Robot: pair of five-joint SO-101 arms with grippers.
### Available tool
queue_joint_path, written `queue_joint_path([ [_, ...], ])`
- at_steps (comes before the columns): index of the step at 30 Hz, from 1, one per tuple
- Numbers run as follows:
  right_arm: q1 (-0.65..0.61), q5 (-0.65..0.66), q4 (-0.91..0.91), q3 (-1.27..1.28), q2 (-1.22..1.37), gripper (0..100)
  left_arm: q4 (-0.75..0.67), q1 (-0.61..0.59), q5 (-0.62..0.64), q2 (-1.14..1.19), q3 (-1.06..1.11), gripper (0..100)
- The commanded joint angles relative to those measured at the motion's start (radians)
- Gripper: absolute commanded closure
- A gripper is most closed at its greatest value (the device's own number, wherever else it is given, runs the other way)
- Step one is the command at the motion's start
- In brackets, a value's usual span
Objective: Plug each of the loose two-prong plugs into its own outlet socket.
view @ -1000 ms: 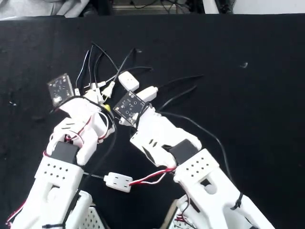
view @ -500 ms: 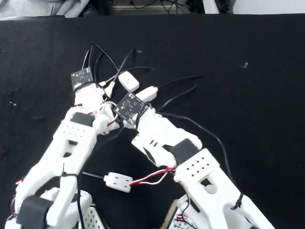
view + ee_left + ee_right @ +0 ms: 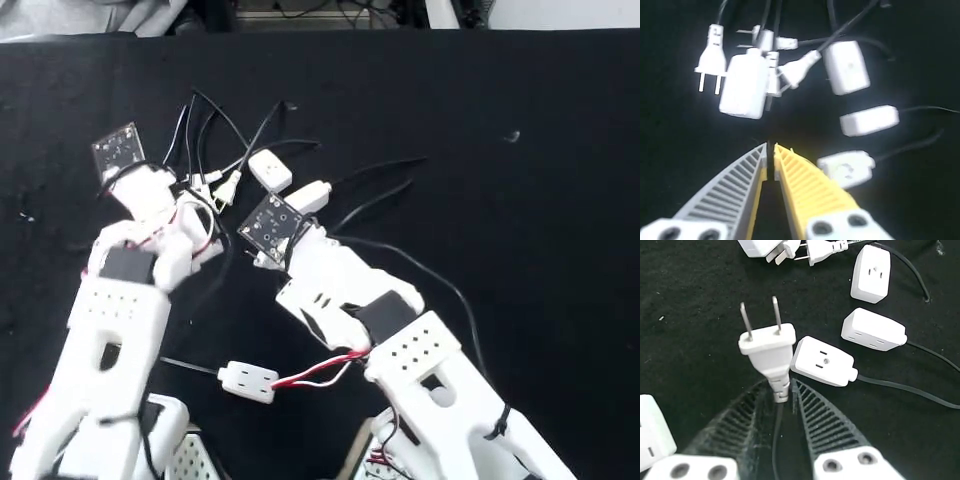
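Note:
My right gripper (image 3: 779, 385) is shut on a white two-prong plug (image 3: 765, 347), held by its neck with the prongs pointing away and the cord running back between the fingers. Just past it lie three white outlet sockets (image 3: 824, 361), (image 3: 873, 329), (image 3: 871, 274). My left gripper (image 3: 769, 146) is shut, grey and yellow fingers together with only a thin dark line between them, above the black cloth. Ahead of it lie a loose two-prong plug (image 3: 710, 60), a white adapter block (image 3: 745, 86), a second plug (image 3: 797, 70) and three sockets (image 3: 846, 67), (image 3: 870, 120), (image 3: 846, 167).
In the high view the left arm (image 3: 130, 260) and right arm (image 3: 340, 285) stand close together near two sockets (image 3: 270, 170), (image 3: 312, 195) amid tangled black cords. Another white outlet (image 3: 247, 380) lies near the arm bases. Open black cloth (image 3: 520, 200) spreads to the right.
The left arm first stretched forward toward the cord tangle, then swung its wrist back to the left. The right arm with its plug has stayed put.

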Motion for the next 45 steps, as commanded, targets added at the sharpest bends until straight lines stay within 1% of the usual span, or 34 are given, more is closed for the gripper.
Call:
queue_joint_path([
  [1, 0.018, 0.005, -0.046, -0.016, -0.024, 98.8, 0.048, 0.039, -0.005, -0.163, -0.027, 97],
  [3, 0.018, 0.002, -0.061, -0.002, -0.024, 98.8, 0.031, 0.067, -0.005, -0.222, 0.013, 97],
  [7, 0.018, 0.0, -0.094, 0.025, -0.025, 98.8, -0.089, 0.12, -0.021, -0.316, 0.139, 97],
  [11, 0.017, 0.0, -0.098, 0.027, -0.025, 98.8, -0.161, 0.11, -0.189, -0.437, 0.216, 97],
  [15, 0.017, 0.0, -0.098, 0.027, -0.025, 98.8, -0.166, 0.125, -0.284, -0.585, 0.297, 97],
  [17, 0.017, 0.0, -0.098, 0.027, -0.025, 98.8, -0.164, 0.165, -0.344, -0.657, 0.344, 97],
  [21, 0.017, 0.0, -0.097, 0.027, -0.025, 98.8, -0.169, 0.243, -0.35, -0.781, 0.441, 97],
  [24, 0.017, -0.025, -0.097, 0.027, -0.028, 98.8, -0.198, 0.254, -0.302, -0.87, 0.498, 97],
  [26, 0.015, -0.029, -0.095, 0.027, -0.027, 98.8, -0.233, 0.259, -0.298, -0.919, 0.544, 97],
  [28, 0.015, -0.029, -0.095, 0.027, -0.027, 98.8, -0.239, 0.271, -0.298, -0.953, 0.57, 97],
  [32, 0.015, -0.028, -0.095, 0.027, -0.027, 98.8, -0.236, 0.321, -0.368, -0.961, 0.581, 97],
  [36, 0.012, -0.026, -0.091, 0.028, -0.03, 98.8, -0.227, 0.326, -0.445, -0.957, 0.584, 97],
  [40, 0.009, -0.025, -0.068, 0.021, -0.033, 98.8, -0.213, 0.329, -0.528, -0.881, 0.581, 97],
  [45, 0.009, -0.025, -0.068, 0.019, -0.033, 98.8, -0.327, 0.328, -0.551, -0.698, 0.575, 97],
])
